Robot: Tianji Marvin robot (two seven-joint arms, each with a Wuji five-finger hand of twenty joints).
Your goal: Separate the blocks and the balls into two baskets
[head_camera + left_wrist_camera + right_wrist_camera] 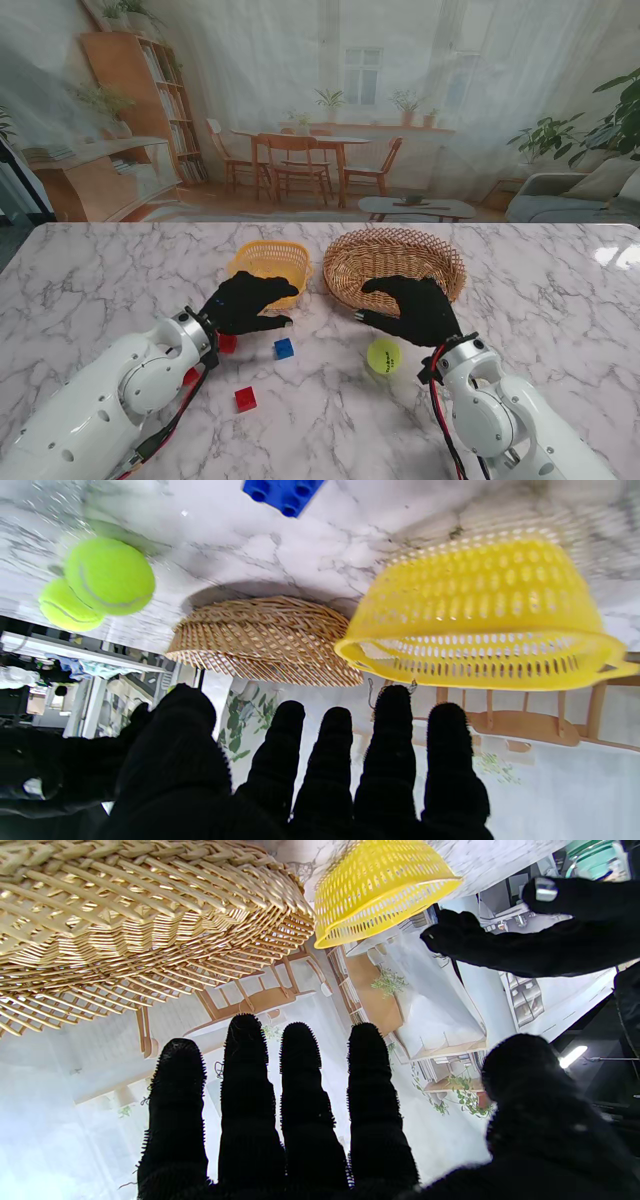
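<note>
Two baskets sit side by side from the stand: yellow basket [270, 262], wicker basket [394, 257]. Left hand [245, 302] hovers empty over the blue block; I'd drop straight down. Left wrist: fingers [392, 760] spread, a blue block [282, 492] nearby. Right wrist: right hand [310, 1140] splayed, holding nothing; tennis ball [384, 356] out of view.

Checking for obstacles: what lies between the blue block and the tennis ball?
Only bare marble table, seen in the stand view, lies between the blue block and the ball.
</note>
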